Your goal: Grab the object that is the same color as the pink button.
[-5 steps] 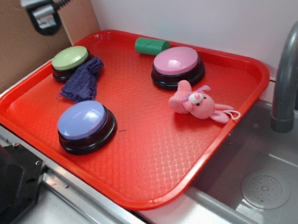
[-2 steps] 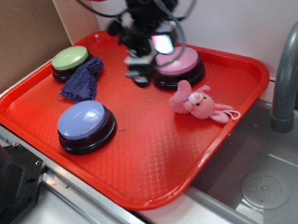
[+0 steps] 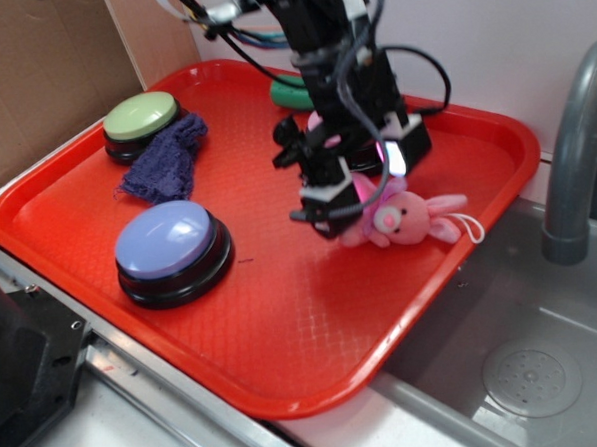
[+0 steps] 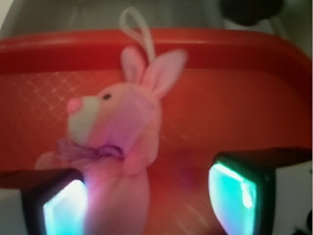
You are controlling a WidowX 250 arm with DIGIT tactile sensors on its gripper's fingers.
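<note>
Red tray [image 3: 284,334] carries green button [image 3: 140,116] far left, purple cloth [image 3: 167,158], lavender button [image 3: 169,240] near left, bunny [image 3: 403,218] right, pink button [image 3: 318,122] mostly hidden, green cylinder [image 3: 287,92] far.

Gripper [image 3: 346,203] displaced from the tray's far-left corner (a second ago), via a position above the pink button [image 3: 316,119], down to the pink bunny [image 3: 403,218] at 3 o'clock on the red tray [image 3: 284,324]; its jaws now stand apart with the bunny's body between them in the wrist view, one finger [image 4: 63,205] at the body and the other clear of it; the bunny has turned (ears now toward 3 o'clock, string loop at the tray rim); the arm now hides most of the pink button and part of the green cylinder [image 3: 290,92].
</note>
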